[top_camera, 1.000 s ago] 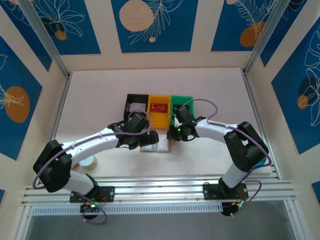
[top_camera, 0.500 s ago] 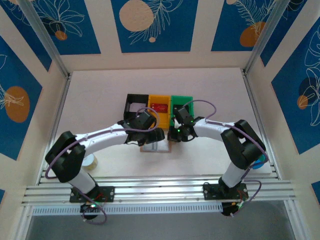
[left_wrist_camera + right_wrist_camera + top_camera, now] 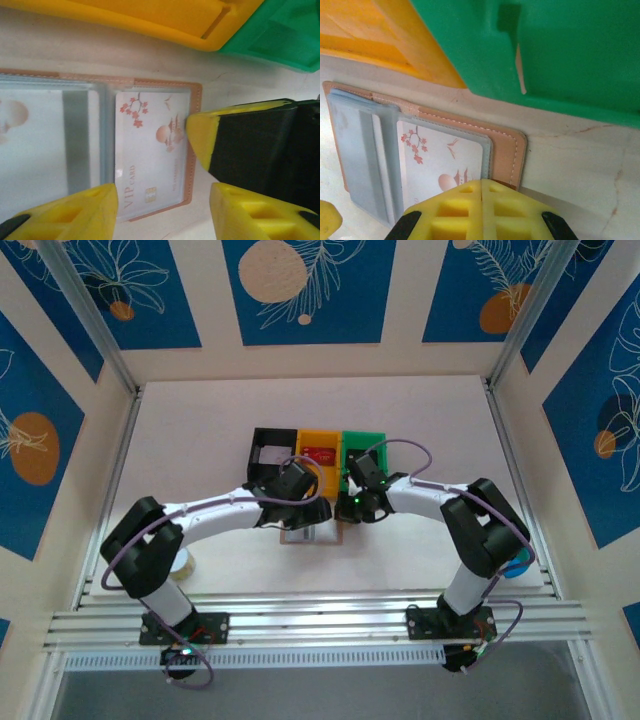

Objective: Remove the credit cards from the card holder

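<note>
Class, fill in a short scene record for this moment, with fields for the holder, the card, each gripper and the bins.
card holder: lying open on the table, just in front of the bins
VIP card: white with a blossom print, inside a clear pocket
left gripper: jaws apart, fingertips either side of the card's end
right gripper: shut, tips over the holder's edge by the card
bins: black bin, yellow bin and green bin in a row
red item: lying in the yellow bin
</note>
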You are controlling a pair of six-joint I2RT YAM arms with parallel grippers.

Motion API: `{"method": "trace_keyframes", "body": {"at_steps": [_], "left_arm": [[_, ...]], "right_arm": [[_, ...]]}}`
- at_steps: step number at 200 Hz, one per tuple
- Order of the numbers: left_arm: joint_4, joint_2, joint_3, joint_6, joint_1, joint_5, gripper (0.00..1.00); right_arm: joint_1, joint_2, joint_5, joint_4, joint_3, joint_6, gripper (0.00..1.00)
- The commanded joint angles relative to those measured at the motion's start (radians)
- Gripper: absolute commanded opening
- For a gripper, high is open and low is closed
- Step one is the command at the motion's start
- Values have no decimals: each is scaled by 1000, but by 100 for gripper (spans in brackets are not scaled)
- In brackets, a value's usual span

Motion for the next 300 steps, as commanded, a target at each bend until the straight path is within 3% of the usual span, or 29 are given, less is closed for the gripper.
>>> {"method": "trace_keyframes", "body": {"at_steps": [1,109,196,300], "left_arm": [[47,28,-19,3,-9,28,50],[109,74,-57,26,-9,20,41],[80,80,-71,54,-10,-13,40],[130,97,-98,35,-10,-16,29]], "right_arm": [[-6,14,4,-25,23,17,0],[-6,38,10,-54,40,15,0],[-1,69,11,-72,60,14,0],[5,87,6,-83,73,8,0]]}}
